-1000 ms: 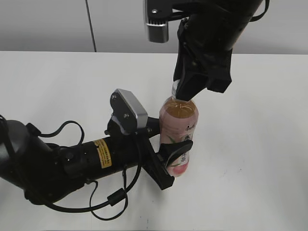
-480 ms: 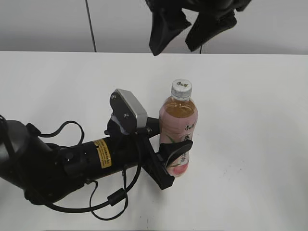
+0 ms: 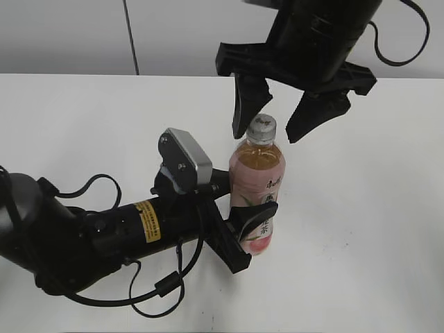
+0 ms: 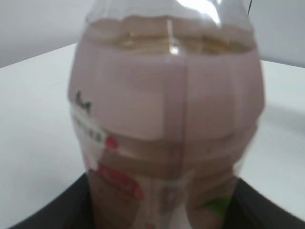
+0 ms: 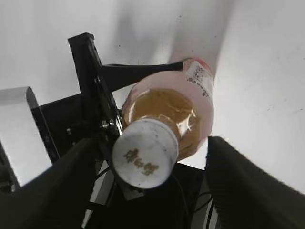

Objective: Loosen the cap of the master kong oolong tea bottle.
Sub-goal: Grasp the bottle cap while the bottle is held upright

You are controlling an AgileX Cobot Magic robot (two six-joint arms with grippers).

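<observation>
The master kong oolong tea bottle point(image 3: 257, 184) stands upright on the white table, amber tea showing above its pink label. My left gripper point(image 3: 251, 232) is shut on its lower body, and the bottle point(image 4: 167, 119) fills the left wrist view between dark fingers point(image 4: 71, 210). The white cap point(image 3: 262, 127) sits on the neck. My right gripper point(image 3: 267, 135) hangs over it, open, one finger on each side of the cap and apart from it. From the right wrist, the cap point(image 5: 145, 152) lies nearer the left finger point(image 5: 62, 186), above the bottle point(image 5: 183, 112).
The white table point(image 3: 361, 208) stretches around the bottle, with a grey wall behind. The left arm, with its silver wrist camera point(image 3: 186, 159) and loose cables point(image 3: 159, 284), lies low across the front left of the table.
A couple of seconds ago my right gripper was closed on the cap. It let go, rose clear, turned, and has come back down open around the cap. The left grip and bottle have not moved.
</observation>
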